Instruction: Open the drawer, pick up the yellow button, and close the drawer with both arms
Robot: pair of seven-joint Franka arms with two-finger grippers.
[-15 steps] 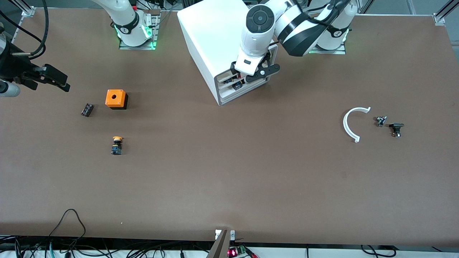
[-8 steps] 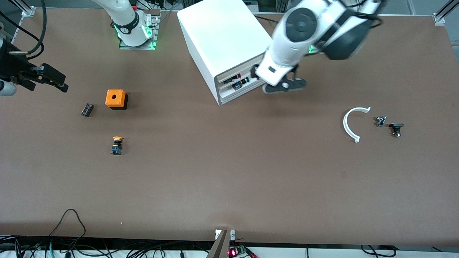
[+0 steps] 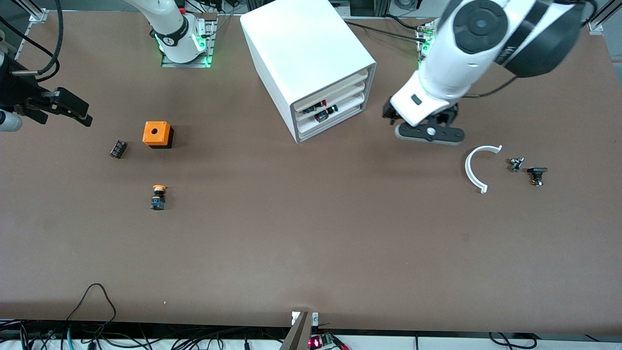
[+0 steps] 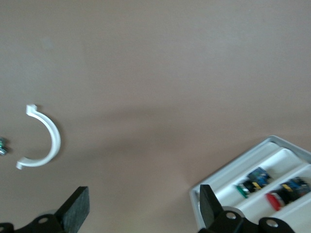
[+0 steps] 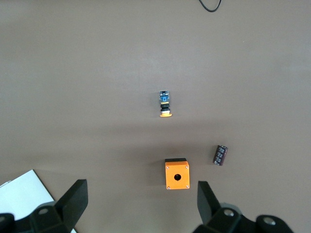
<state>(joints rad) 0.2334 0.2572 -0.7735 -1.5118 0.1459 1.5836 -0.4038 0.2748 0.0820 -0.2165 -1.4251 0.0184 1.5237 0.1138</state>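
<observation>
The button (image 3: 158, 197), with an orange-yellow cap on a black and blue body, lies on its side on the table toward the right arm's end. It also shows in the right wrist view (image 5: 165, 104). The white drawer cabinet (image 3: 311, 63) stands near the arms' bases, its three drawers (image 3: 335, 109) level with its front, small parts showing in them (image 4: 262, 182). My left gripper (image 3: 427, 133) is open and empty over bare table beside the cabinet (image 4: 143, 206). My right gripper (image 3: 80, 113) is open and empty, waiting at the right arm's end (image 5: 141, 201).
An orange cube box with a hole (image 3: 157, 133) and a small black cylinder (image 3: 118, 148) lie farther from the front camera than the button. A white curved piece (image 3: 478, 167) and two small dark parts (image 3: 516, 164) (image 3: 537, 175) lie toward the left arm's end.
My left gripper has pulled away from the cabinet's drawer front and swung toward the left arm's end, now near the white curved piece. The right arm has barely moved.
</observation>
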